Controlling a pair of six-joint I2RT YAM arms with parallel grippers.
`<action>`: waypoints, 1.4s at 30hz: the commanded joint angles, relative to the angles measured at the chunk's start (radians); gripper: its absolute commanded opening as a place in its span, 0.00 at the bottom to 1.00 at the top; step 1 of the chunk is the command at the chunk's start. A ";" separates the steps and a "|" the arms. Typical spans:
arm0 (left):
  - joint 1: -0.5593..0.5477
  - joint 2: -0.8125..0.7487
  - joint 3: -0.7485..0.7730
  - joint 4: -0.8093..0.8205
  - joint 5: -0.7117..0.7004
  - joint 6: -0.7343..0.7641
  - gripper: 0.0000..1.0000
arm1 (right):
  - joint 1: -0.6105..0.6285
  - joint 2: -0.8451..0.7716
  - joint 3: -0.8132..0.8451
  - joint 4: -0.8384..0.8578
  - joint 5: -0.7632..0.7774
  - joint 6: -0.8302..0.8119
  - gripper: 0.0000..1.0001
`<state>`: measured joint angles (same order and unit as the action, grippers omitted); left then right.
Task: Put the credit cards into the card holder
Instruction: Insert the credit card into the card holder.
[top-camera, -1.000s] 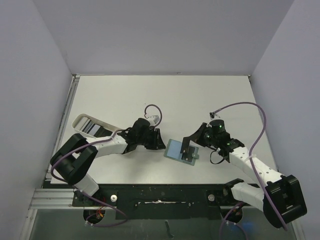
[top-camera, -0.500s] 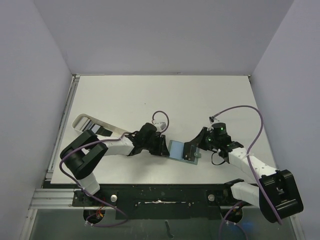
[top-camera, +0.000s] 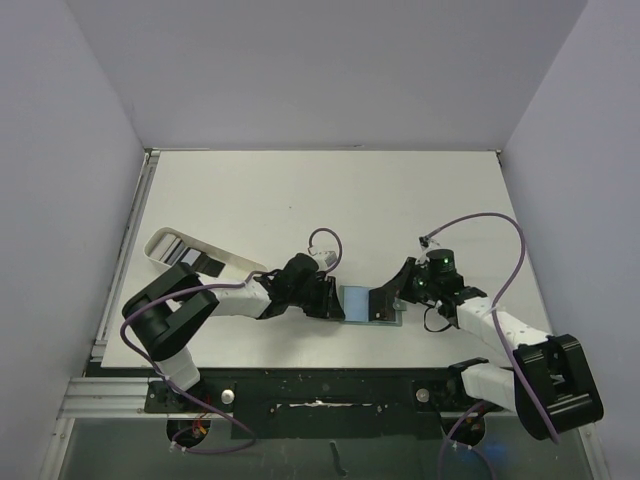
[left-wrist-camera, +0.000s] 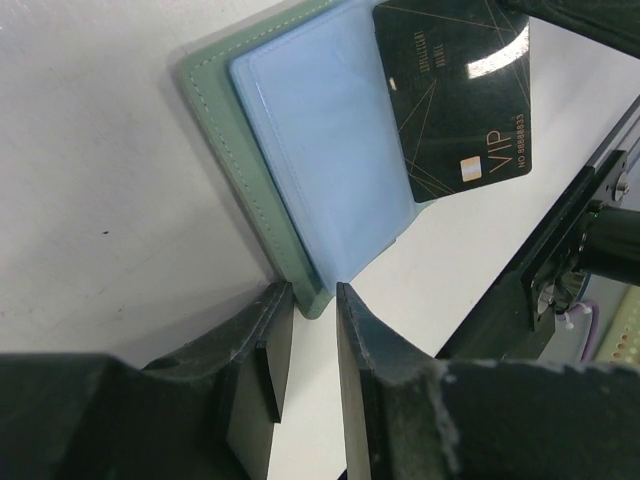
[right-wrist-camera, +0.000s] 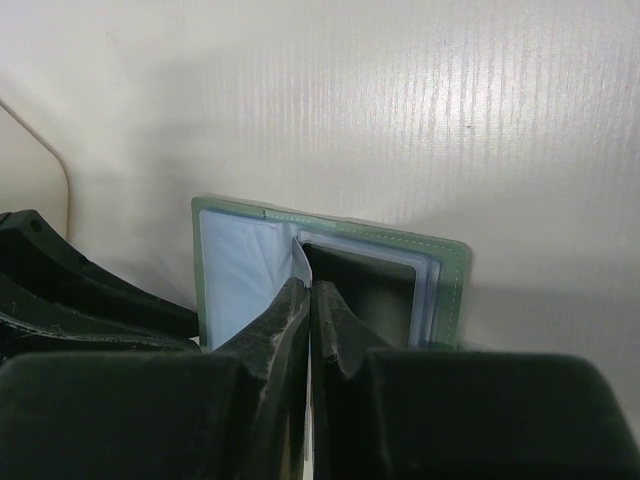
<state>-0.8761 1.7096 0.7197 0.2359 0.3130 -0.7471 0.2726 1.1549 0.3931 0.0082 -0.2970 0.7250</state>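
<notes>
Open flat on white table (top-camera: 300, 200): card holder (top-camera: 355, 300), one corner at narrowly parted left gripper (left-wrist-camera: 312, 295) tips. Clamped in closed right gripper (right-wrist-camera: 310, 290) over its right half: dark credit card (left-wrist-camera: 455, 100). Ringed by exposed surface, grey walls (top-camera: 320, 70) beyond.

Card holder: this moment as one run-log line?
card holder: open flat | credit card: overlaps blue inside, part sticking out | right gripper: shut on credit card | left gripper: at card holder's corner, grip unclear
</notes>
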 joint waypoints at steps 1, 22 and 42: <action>-0.009 0.018 -0.004 -0.039 -0.042 0.009 0.24 | -0.021 -0.044 0.015 0.016 -0.019 -0.048 0.00; -0.003 0.014 0.070 0.048 -0.073 -0.035 0.09 | -0.026 -0.052 0.005 0.165 -0.073 -0.076 0.00; -0.003 0.051 0.035 0.008 -0.120 -0.056 0.03 | -0.027 0.025 -0.076 0.292 0.000 -0.117 0.00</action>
<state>-0.8799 1.7451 0.7589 0.2447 0.2237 -0.8059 0.2539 1.2003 0.3256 0.2508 -0.3401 0.6518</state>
